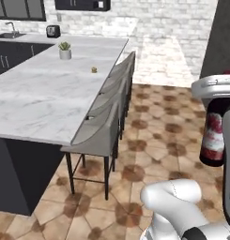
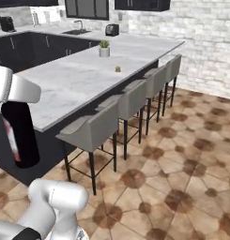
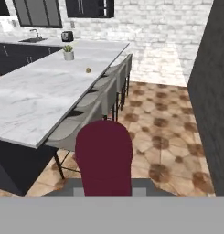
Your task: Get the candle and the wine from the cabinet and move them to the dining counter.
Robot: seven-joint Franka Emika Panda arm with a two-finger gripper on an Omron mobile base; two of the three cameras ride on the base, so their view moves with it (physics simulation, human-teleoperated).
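The wine (image 1: 213,136) is up in the air, hanging under the robot's white hand at the right edge of the left base view. It stands straight up, with its red and white label facing us. In the right base view the same bottle (image 2: 20,133) is at the left edge, dark and tall, under the white hand. The gripper (image 3: 104,189) is pinching the wine (image 3: 104,157) by its neck, and in the hand view the dark red cap sits big in the bottom middle.

The arm comes up from the bottom of both base views, bends at a round white joint, and its hand is held high with the bottle hanging down over the tiled floor (image 1: 158,140).

The dining counter (image 1: 36,98) is in the left half of the left base view, well apart from the bottle. Grey stools (image 1: 100,131) line its right side. A small potted plant (image 1: 65,50) and a tiny yellowish thing (image 1: 94,70) sit on its far part.
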